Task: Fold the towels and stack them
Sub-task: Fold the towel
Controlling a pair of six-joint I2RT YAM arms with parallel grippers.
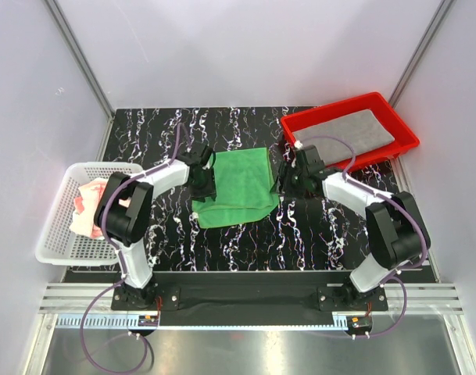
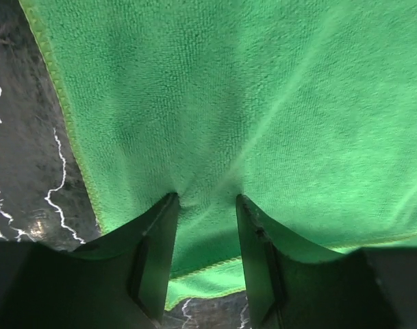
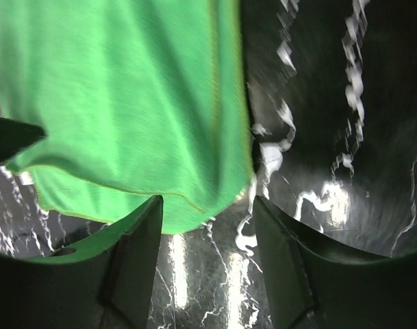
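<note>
Between parted claws, green towel

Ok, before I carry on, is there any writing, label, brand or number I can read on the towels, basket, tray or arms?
None can be read in any view.
Bright green terry towel: no tag or print shows.
Grey towel in the red plastic tray: plain.
White plastic lattice basket: no marking.
Small boards at the arm bases: too small to read.
</note>
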